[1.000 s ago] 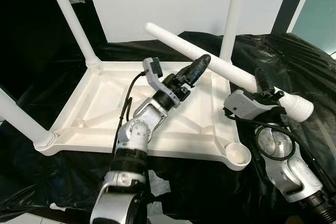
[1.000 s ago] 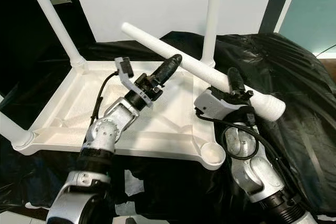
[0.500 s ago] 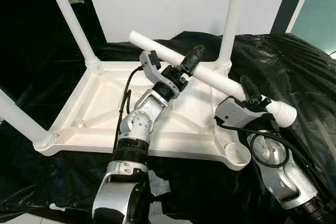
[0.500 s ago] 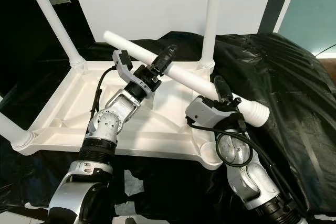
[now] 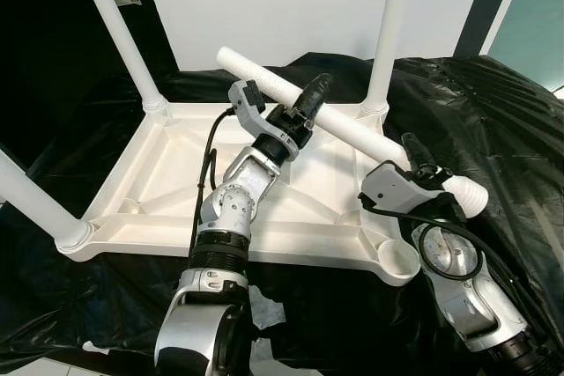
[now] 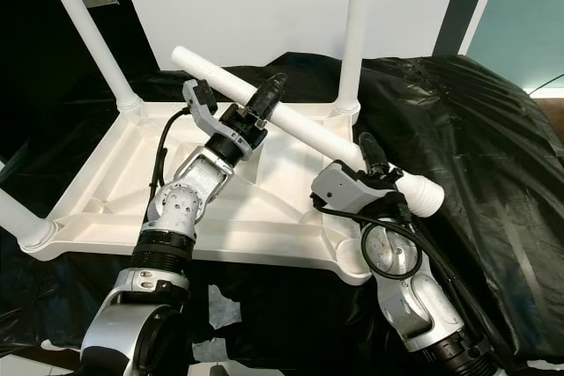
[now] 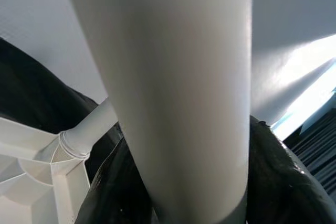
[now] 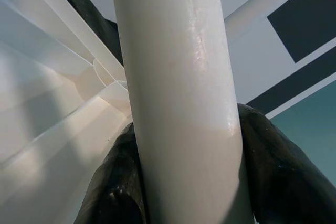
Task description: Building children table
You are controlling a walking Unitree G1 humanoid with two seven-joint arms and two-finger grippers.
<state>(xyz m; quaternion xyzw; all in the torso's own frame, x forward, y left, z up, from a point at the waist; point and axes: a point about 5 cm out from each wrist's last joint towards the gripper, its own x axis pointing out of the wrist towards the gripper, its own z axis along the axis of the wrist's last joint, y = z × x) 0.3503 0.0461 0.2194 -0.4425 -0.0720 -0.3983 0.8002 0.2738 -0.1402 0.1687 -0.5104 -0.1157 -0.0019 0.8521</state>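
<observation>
Left eye view: both grippers clamp loose leg [image 5: 352, 128] over upturned tabletop [image 5: 176, 184].

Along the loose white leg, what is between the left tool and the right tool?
In the left eye view, only a bare stretch of the loose leg runs between the left tool and the right tool, above the upturned tabletop.

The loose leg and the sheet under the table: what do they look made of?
Loose leg, held by both tools: likely moulded plastic, smooth white with a soft gloss; highlights streak it in the right wrist view. Sheet: looks like thin black plastic film, shiny and creased.
</observation>
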